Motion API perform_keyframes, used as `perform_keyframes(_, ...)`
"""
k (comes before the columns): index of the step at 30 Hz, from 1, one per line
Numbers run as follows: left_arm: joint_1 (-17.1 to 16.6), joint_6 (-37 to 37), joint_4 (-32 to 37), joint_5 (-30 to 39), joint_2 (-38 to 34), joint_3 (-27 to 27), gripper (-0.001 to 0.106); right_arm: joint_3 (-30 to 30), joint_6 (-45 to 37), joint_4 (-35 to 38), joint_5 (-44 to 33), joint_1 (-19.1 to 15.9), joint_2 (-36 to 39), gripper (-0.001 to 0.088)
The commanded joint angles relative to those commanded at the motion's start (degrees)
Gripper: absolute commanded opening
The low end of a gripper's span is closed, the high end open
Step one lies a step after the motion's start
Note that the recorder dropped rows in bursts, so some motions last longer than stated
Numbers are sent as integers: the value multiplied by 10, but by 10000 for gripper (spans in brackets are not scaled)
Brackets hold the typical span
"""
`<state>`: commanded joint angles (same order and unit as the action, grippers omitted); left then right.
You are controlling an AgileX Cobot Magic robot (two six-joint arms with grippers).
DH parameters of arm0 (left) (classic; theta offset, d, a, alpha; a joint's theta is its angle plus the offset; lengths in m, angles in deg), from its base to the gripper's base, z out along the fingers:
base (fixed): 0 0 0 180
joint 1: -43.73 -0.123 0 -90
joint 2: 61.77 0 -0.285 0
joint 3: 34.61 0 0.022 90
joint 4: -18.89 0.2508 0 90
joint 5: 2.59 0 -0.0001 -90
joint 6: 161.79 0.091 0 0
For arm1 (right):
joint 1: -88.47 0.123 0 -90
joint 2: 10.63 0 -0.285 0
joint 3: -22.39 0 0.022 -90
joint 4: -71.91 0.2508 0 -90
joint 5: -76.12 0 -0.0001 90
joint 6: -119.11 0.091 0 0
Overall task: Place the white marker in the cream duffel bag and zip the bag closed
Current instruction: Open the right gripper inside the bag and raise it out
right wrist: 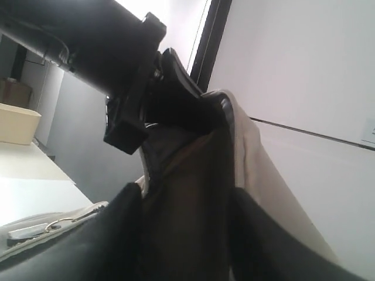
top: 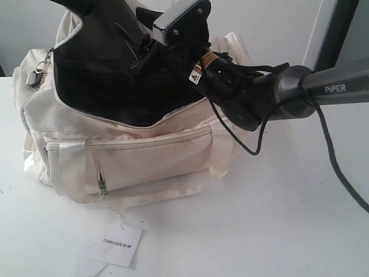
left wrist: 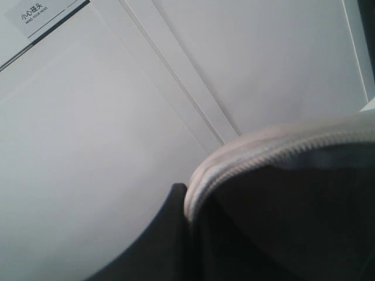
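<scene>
White table (top: 288, 219), TONLION tag (top: 117, 243), PiPER arm (top: 334, 86), left fingers (left wrist: 152, 246) pinching bag (top: 150, 161), right fingers (right wrist: 117, 234) spread.

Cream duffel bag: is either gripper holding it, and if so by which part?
The left gripper pinches the cream duffel bag by the rim of its raised top flap. The right gripper, jaws apart at the raised flap, holds nothing visible.

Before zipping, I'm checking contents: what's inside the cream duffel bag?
Dark lining; the right arm at the raised flap and shadow cover the rest; no marker shows.
</scene>
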<state>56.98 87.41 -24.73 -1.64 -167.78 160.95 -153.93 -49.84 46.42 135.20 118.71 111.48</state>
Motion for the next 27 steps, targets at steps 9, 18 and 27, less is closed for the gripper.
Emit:
perform_keyframes(9,0,0,0,0,0,0,64,0,49,-1,-170,0,-49,0)
perform_keyframes(18,0,0,0,0,0,0,64,0,74,-3,-379,0,-115,0)
perform_keyframes(27,0,0,0,0,0,0,64,0,70,-4,-601,0,-179,0)
